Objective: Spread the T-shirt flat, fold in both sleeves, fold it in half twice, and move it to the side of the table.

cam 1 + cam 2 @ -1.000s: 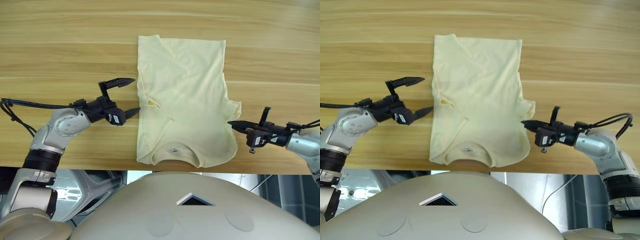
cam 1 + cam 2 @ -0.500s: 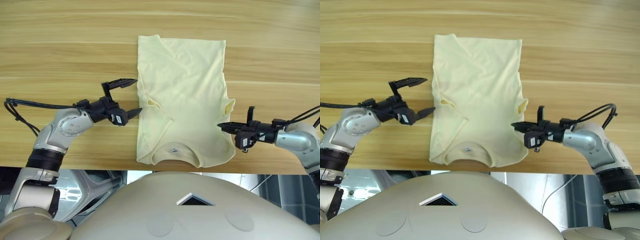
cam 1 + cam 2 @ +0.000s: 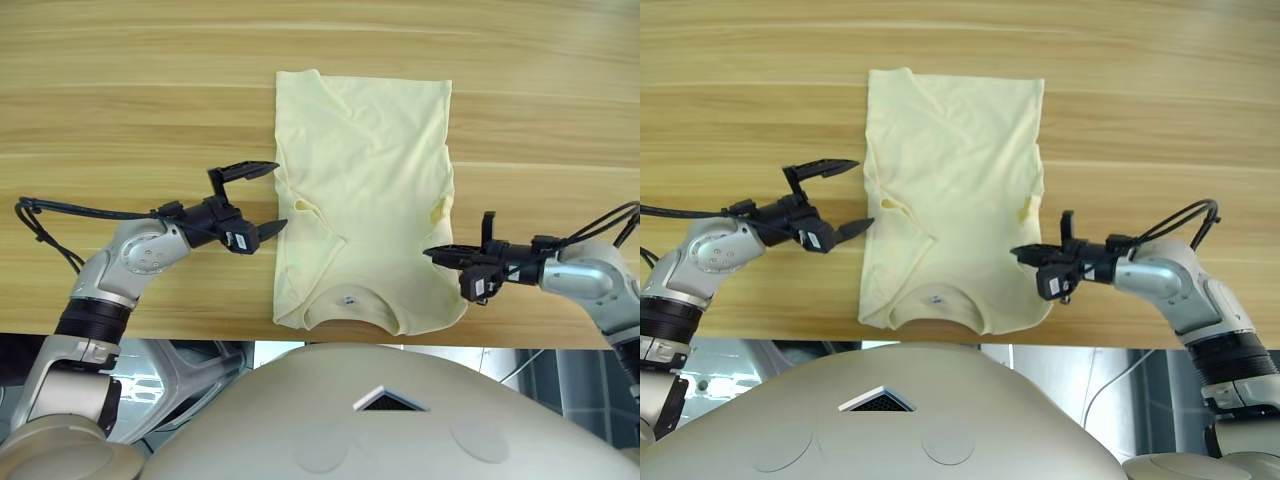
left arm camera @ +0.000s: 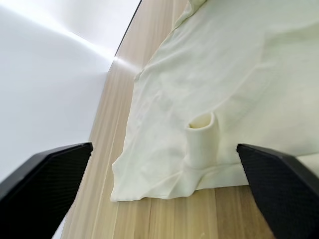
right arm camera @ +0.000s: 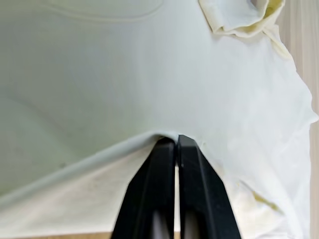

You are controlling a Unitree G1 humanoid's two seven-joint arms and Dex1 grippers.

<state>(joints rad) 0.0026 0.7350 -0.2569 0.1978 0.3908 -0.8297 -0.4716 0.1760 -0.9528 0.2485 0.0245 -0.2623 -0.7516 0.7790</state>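
A pale yellow T-shirt [image 3: 365, 150] lies on the wooden table [image 3: 120, 90], its collar [image 3: 350, 305] toward the near edge. Its left sleeve is folded inward, leaving a small raised loop [image 4: 202, 134]. My left gripper [image 3: 278, 195] stands open just off the shirt's left edge, one finger [image 4: 45, 179] on either side of that loop. My right gripper [image 3: 428, 252] is shut on the fabric of the right sleeve [image 5: 149, 142] and holds it in over the shirt's right side. A bunched yellow fold [image 3: 438, 210] sits just beyond it.
Bare wood stretches left of the shirt [image 3: 100, 130], right of it [image 3: 550, 130] and beyond its hem. The table's near edge [image 3: 180, 335] runs just behind both grippers. Black cables [image 3: 60, 212] trail from each wrist.
My right gripper has moved inward to the left, dragging the right sleeve over the shirt. My left gripper has crept a little closer to the shirt's left edge.
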